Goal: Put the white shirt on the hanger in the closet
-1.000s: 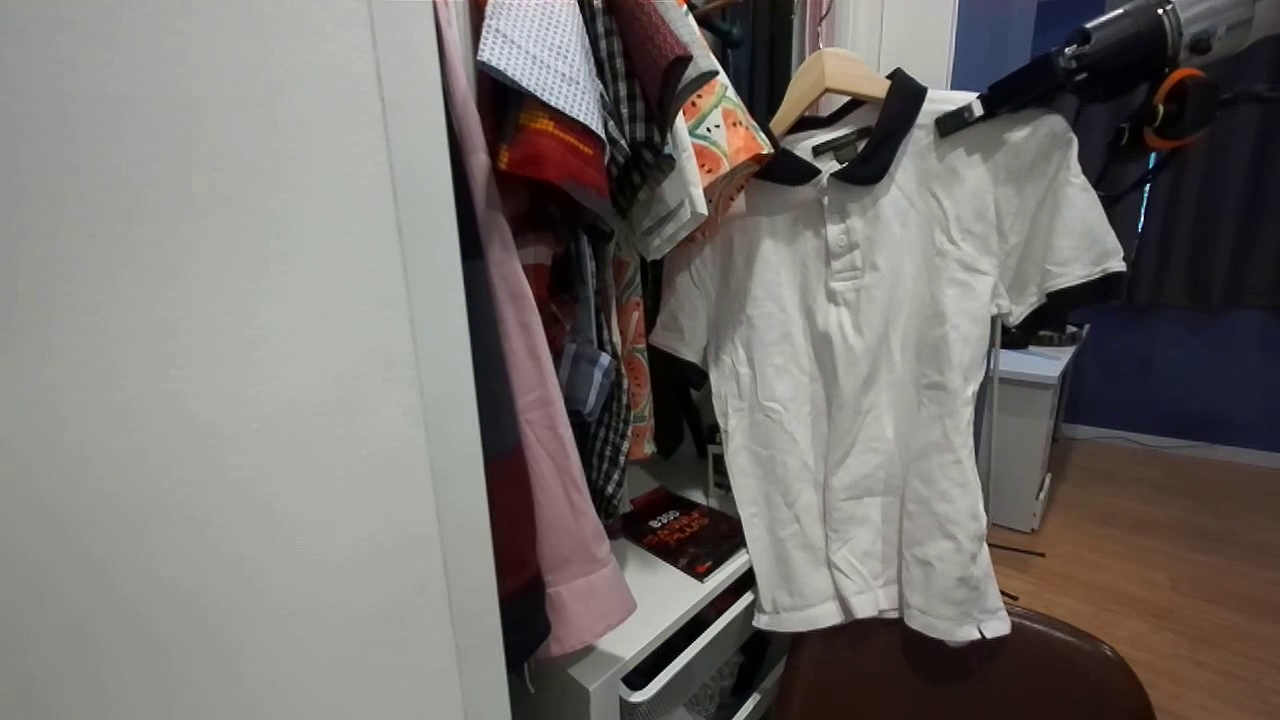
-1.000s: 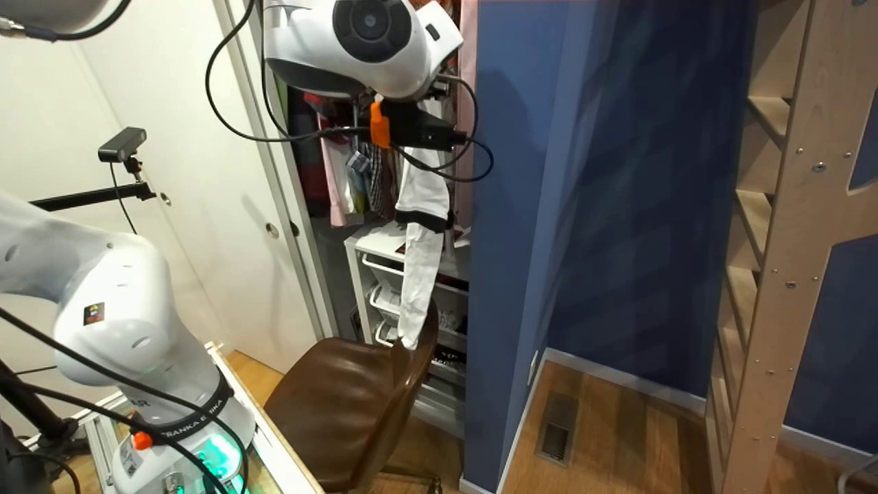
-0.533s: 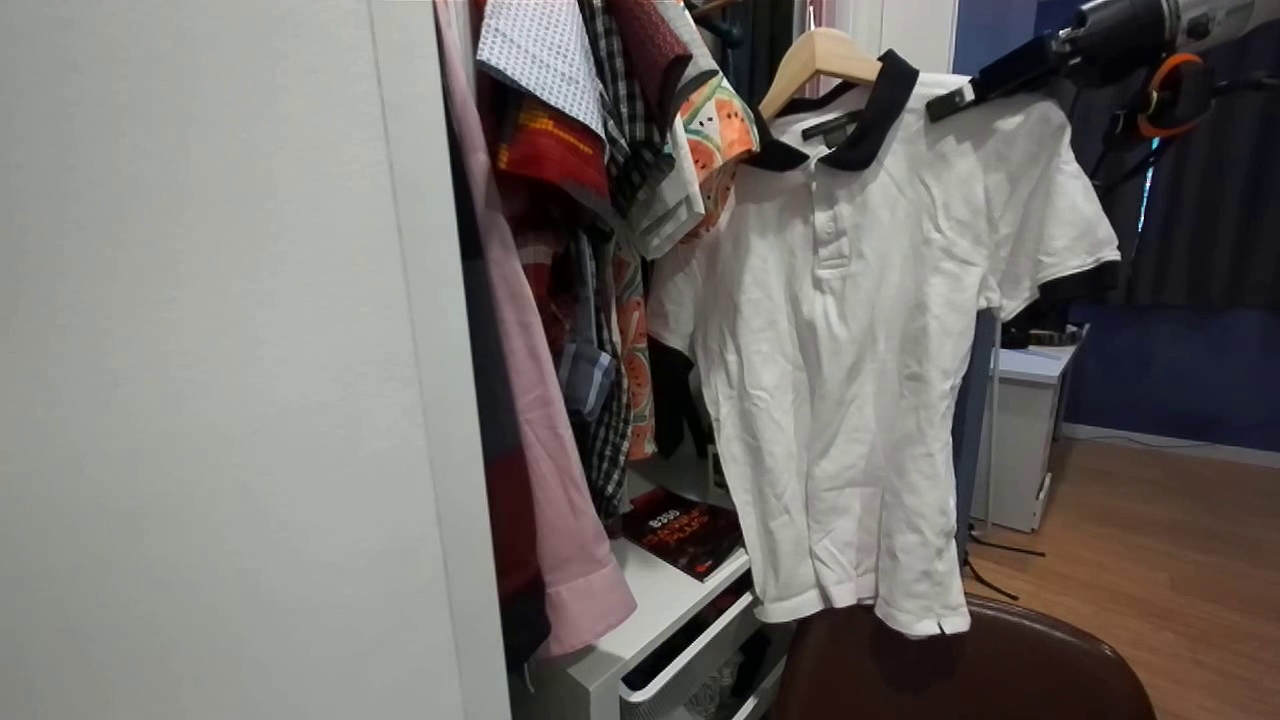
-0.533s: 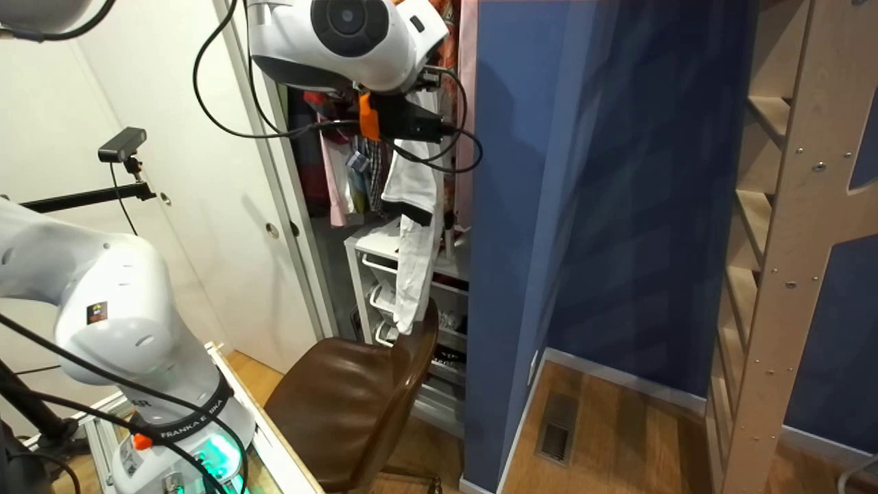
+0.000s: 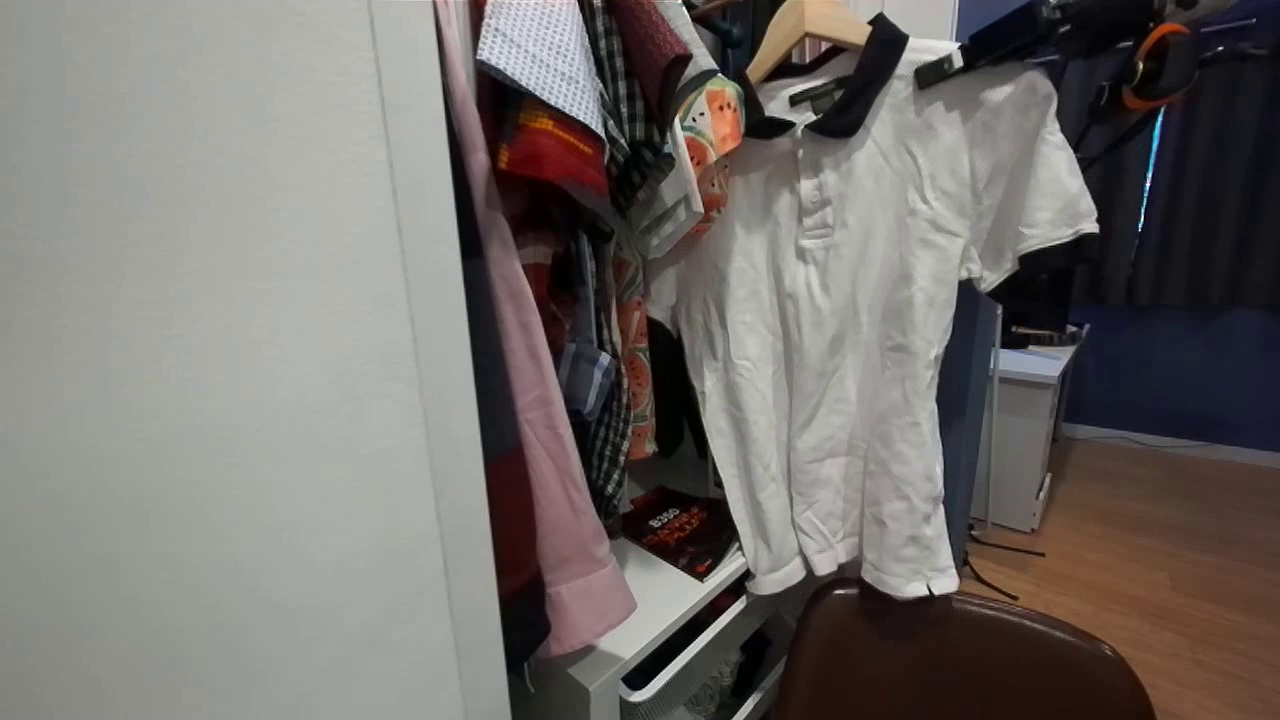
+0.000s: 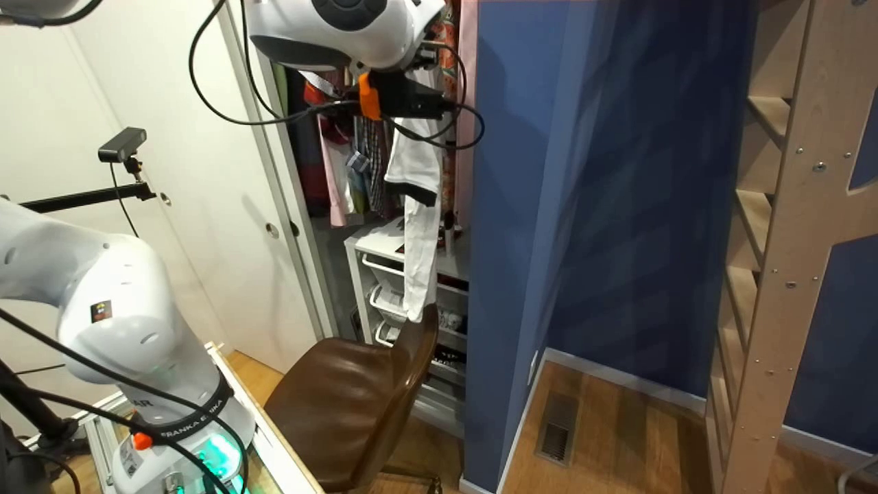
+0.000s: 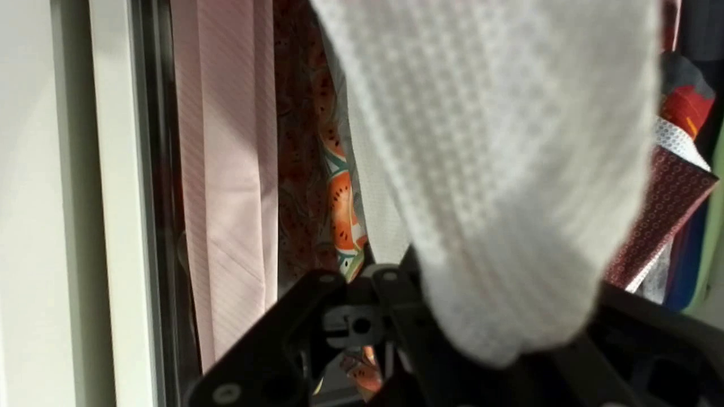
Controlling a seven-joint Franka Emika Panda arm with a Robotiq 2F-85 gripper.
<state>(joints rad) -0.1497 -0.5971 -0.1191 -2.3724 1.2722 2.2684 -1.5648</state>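
My black two-fingered gripper is clamped on one shoulder of the dark-collared white cloth shirt, which hangs on the pale tan curved wooden hanger at the opening of the white-panelled closet. Its hem is near the leathery brown chair (touching or not, I can't tell).

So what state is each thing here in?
Hanger, can't tell if hooked up
Shirt, on it, wrinkled, collar open
Gripper, shut on the shirt
Closet, open
Other clothes, hanging
Top drawer, unclear whether shut
Booklet, lying flat
Chair, upright
Base light, glowing green
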